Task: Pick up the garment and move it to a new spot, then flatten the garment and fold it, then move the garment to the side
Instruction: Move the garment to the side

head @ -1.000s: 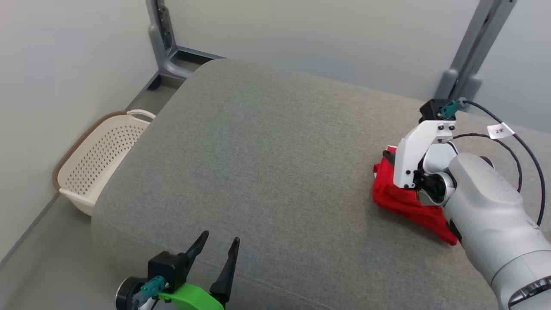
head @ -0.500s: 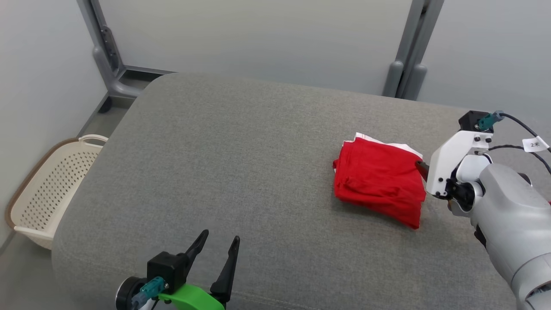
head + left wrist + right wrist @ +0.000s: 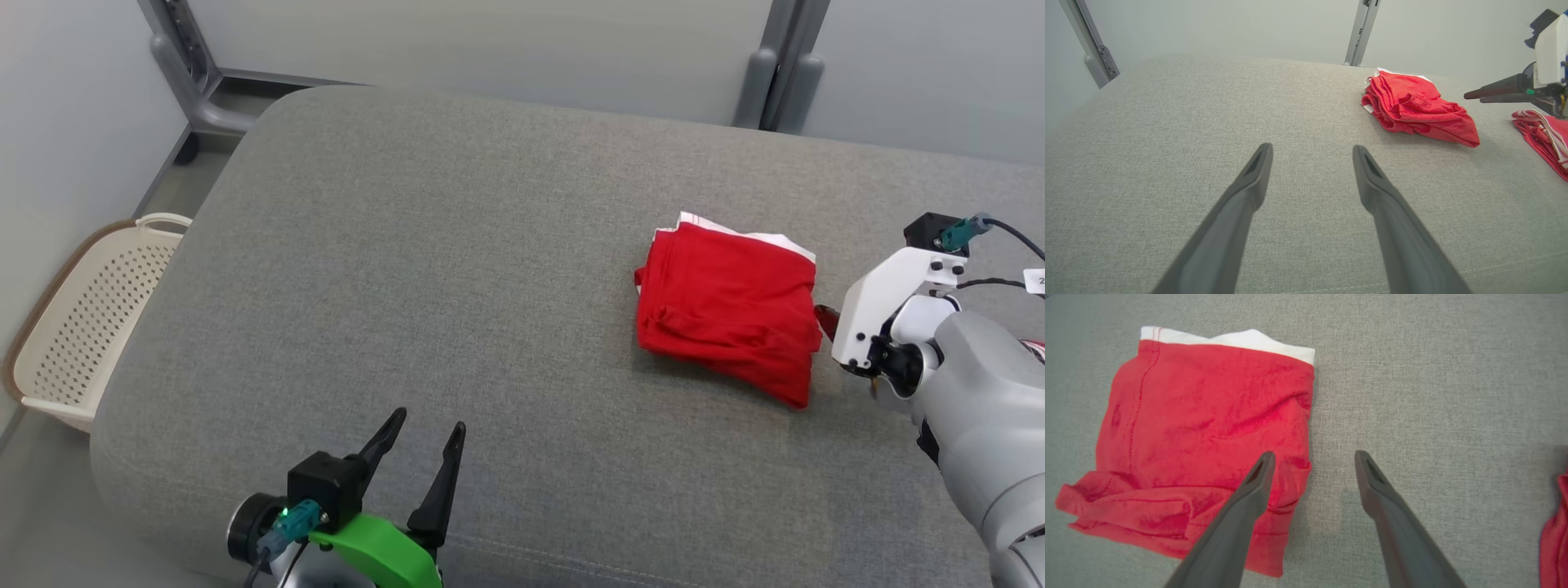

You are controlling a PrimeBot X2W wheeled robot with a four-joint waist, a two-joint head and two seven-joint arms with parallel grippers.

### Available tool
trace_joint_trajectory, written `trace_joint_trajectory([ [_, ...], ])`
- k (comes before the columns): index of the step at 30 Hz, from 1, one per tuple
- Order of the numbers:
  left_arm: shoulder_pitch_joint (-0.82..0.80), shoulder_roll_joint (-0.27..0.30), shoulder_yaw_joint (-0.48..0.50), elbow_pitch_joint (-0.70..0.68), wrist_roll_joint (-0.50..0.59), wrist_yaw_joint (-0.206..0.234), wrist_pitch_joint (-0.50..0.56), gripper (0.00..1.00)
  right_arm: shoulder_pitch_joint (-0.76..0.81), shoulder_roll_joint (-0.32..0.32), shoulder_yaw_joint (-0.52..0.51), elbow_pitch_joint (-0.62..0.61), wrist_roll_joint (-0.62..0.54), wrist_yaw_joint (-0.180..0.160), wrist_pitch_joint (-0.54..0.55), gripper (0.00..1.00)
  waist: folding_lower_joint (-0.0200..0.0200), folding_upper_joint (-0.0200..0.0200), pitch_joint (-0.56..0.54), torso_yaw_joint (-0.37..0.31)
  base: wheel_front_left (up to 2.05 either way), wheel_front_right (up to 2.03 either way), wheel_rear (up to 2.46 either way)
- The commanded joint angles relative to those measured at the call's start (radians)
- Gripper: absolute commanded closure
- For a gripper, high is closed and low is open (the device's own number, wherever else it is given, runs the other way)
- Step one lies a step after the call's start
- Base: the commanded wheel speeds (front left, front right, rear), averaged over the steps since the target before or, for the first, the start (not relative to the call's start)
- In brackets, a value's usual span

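The garment [image 3: 729,314] is a folded red piece with a white band along its far edge, lying on the right half of the grey cushion [image 3: 449,245]. My right gripper [image 3: 824,320] hangs just off the garment's right edge, with nothing between its fingers. In the right wrist view the right gripper [image 3: 1313,454] is open: one finger is over the garment [image 3: 1208,437], the other over bare cushion. My left gripper [image 3: 429,420] is open near the cushion's front edge, far from the garment. The left wrist view shows the left gripper [image 3: 1311,148] open, the garment [image 3: 1414,108] ahead to the right, and the right gripper [image 3: 1474,97] beside it.
A second red and white cloth [image 3: 1541,136] lies at the cushion's far right, near my right arm. A cream perforated basket [image 3: 73,327] stands on the floor to the left of the cushion. Grey frame posts [image 3: 775,73] rise behind it against the wall.
My right gripper has opened, let go of the garment and drawn back to its right. The garment now lies free. The head camera has shifted. The left gripper has moved a little.
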Motion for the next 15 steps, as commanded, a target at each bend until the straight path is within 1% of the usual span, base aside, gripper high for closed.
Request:
trace_joint_trajectory([
  [1, -0.019, -0.003, 0.001, 0.001, 0.006, -0.003, -0.005, 0.00, -0.008, -0.008, -0.003, 0.007, -0.013, -0.001, 0.002, 0.00, 0.0000, 0.0000, 0.031, 0.022, 0.00, 0.00, 0.00],
  [8, -0.039, -0.010, -0.003, 0.012, 0.010, -0.008, -0.011, 0.00, -0.009, -0.005, -0.062, 0.018, -0.030, -0.001, 0.013, 0.00, 0.0000, 0.0000, 0.071, 0.053, 0.00, 0.00, 0.00],
  [11, -0.042, -0.013, -0.006, 0.019, 0.008, -0.008, -0.015, 0.00, 0.019, -0.009, -0.102, 0.019, -0.034, -0.001, 0.045, 0.00, 0.0000, 0.0000, 0.076, 0.063, 0.00, 0.00, 0.00],
  [15, -0.048, -0.016, -0.009, 0.026, 0.005, -0.010, -0.019, 0.00, 0.040, -0.016, -0.156, 0.019, -0.068, -0.001, 0.077, 0.00, 0.0000, 0.0000, 0.078, 0.073, 0.00, 0.00, 0.00],
])
